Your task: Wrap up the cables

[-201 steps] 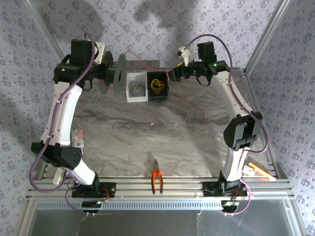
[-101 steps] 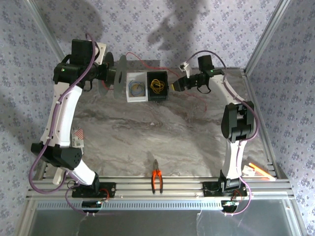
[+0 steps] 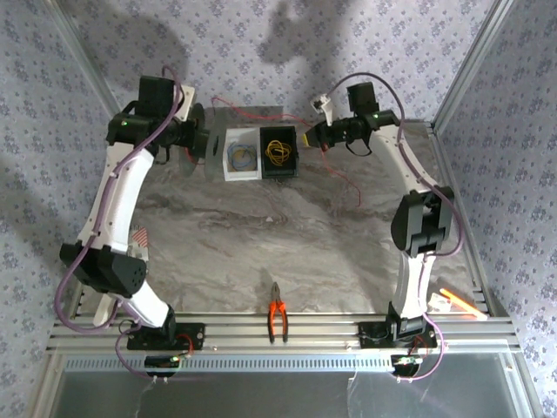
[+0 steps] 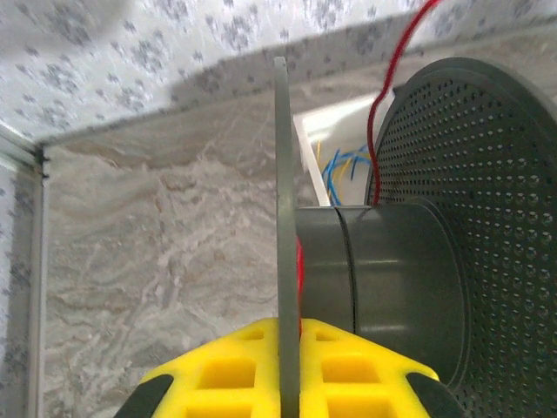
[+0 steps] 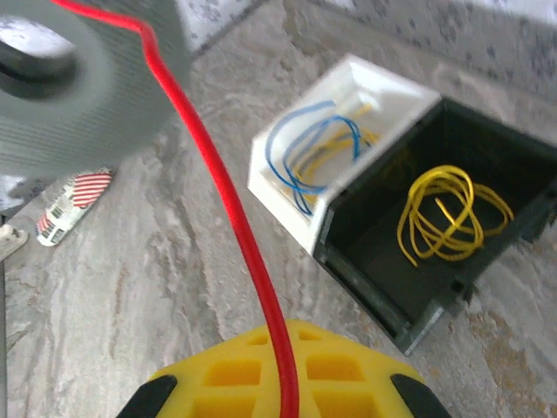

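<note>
Pliers (image 3: 278,319) at the near edge, between the two arm bases, well apart from everything else. Farther in and right of centre, loose tail of red wire (image 3: 348,185) lying slack on the table (image 3: 261,244), then climbing to the right gripper (image 3: 312,138), which looks pinched shut on the strand, with the wire disappearing into the seam of its yellow fingers (image 5: 226,379). Beyond that pinch, onward and leftward to the spool (image 3: 196,139). Judged light, limp and string-thin, so likely to sag, kink or slide through a weak pinch. Best taken close to the spool and kept taut while winding. Just left of that gripper, two open boxes touching side by side. Black box (image 5: 374,287) on the right, holding a yellow coil (image 5: 452,209). White box (image 5: 287,213) on the left, holding a blue coil (image 5: 309,144) with a few yellow strands. Farthest left, left gripper (image 4: 287,335) clamped on the thin edge of one spool flange, a little red showing at the hub beside it.
</note>
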Motion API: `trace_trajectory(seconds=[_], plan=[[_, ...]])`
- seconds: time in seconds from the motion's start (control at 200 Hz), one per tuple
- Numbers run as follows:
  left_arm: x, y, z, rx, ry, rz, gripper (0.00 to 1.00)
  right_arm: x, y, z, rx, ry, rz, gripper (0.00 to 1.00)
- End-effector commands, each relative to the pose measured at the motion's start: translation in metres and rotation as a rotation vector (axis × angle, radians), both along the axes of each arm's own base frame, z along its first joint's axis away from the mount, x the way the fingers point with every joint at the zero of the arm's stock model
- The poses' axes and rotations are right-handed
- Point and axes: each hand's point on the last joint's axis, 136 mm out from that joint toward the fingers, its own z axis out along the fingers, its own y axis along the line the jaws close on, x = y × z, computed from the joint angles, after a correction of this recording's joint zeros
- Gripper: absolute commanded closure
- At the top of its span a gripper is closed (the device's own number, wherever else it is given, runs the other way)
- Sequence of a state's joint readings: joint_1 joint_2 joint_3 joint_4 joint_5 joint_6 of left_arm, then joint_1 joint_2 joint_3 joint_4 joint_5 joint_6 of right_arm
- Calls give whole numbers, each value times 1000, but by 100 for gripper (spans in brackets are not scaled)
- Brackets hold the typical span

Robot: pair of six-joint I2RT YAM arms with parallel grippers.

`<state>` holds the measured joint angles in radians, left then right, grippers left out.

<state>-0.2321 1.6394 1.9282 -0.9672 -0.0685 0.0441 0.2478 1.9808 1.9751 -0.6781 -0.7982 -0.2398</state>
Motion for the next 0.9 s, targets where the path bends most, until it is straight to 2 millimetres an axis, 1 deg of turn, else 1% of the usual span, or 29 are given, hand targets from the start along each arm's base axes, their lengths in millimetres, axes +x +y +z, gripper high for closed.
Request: trace_trajectory(seconds=[0.0, 0.035, 0.08, 0.13, 0.21, 0.275, 0.31, 0.37, 0.425, 0.445, 0.46, 0.49, 0.585, 0.635, 0.71, 0.765, 0.824, 0.894], plan=[[20, -6, -13, -4, -24, 8, 100, -58, 18, 99, 60, -157, 58, 100], [22, -5, -19, -3, -15, 19, 100, -72, 26, 114, 73, -182, 76, 100], [25, -5, -25, -3, -6, 30, 100, -89, 34, 127, 79, -205, 98, 100], [29, -4, -30, -9, -2, 47, 100, -113, 45, 143, 93, -232, 133, 100], [39, -2, -33, -79, -11, 94, 100, -154, 65, 160, 121, -255, 204, 100], [49, -1, -34, -177, -10, 115, 100, -188, 81, 165, 147, -264, 275, 100], [54, -2, -35, -198, -9, 121, 100, -205, 90, 166, 159, -269, 309, 100], [62, -4, -33, -211, -13, 121, 100, -233, 104, 163, 182, -256, 373, 100], [69, -8, -32, -223, -11, 115, 100, -254, 115, 152, 191, -222, 420, 100], [70, -9, -37, -222, 2, 116, 100, -261, 120, 152, 205, -223, 437, 100], [73, -10, -28, -229, -18, 113, 100, -266, 124, 148, 207, -216, 450, 100], [77, -12, -26, -234, -23, 112, 100, -276, 130, 141, 205, -202, 471, 100], [87, -14, -23, -252, -32, 125, 100, -300, 147, 116, 190, -148, 516, 100], [92, -16, -18, -267, -45, 131, 100, -309, 154, 99, 185, -110, 531, 100], [99, -21, -8, -300, -70, 122, 100, -316, 162, 71, 170, -44, 535, 100], [103, -27, 5, -342, -94, 103, 100, -315, 165, 46, 147, 7, 518, 100], [105, -36, 21, -394, -118, 67, 100, -308, 166, 18, 123, 64, 487, 100], [101, -44, 49, -451, -169, 20, 100, -289, 162, -16, 85, 140, 429, 100]])
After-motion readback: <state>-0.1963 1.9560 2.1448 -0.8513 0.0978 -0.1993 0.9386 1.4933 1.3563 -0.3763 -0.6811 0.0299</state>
